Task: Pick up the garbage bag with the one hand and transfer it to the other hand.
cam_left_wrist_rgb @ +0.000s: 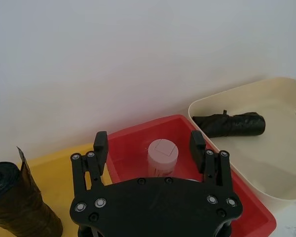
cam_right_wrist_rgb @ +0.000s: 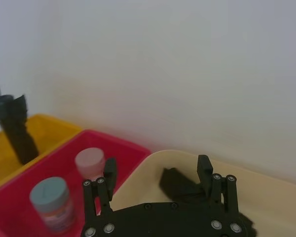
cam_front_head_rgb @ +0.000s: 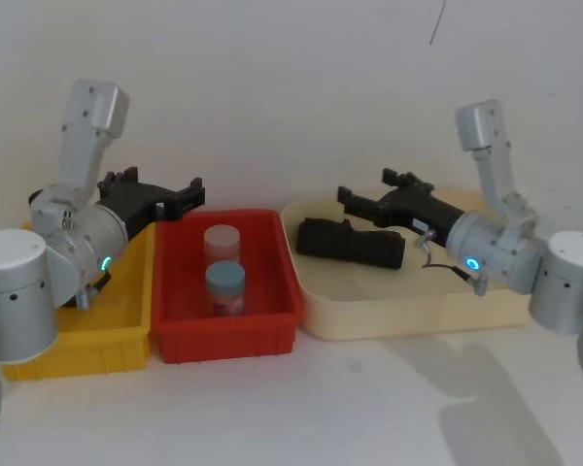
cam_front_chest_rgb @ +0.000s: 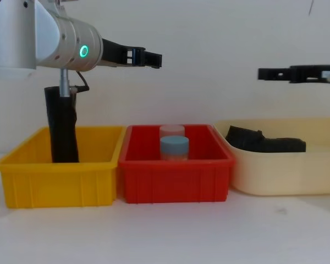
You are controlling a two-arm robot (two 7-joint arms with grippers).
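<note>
The left gripper (cam_front_chest_rgb: 147,57) (green ring light on its arm) hovers above the left end of the red plastic bin (cam_front_chest_rgb: 176,181), fingers spread wide and holding nothing. The long, matte black plastic garbage bag (cam_front_chest_rgb: 61,126) stands upright in the yellow plastic bin (cam_front_chest_rgb: 60,181), apparently untouched. The right gripper (cam_right_wrist_rgb: 157,169), equally wide and empty, hovers over the cream plastic tray (cam_front_chest_rgb: 286,173), where a second black roll (cam_front_chest_rgb: 269,143) lies flat.

Robot lab, bare white wall (cam_front_head_rgb: 272,78), coloured bins (cam_front_chest_rgb: 176,181)
</note>
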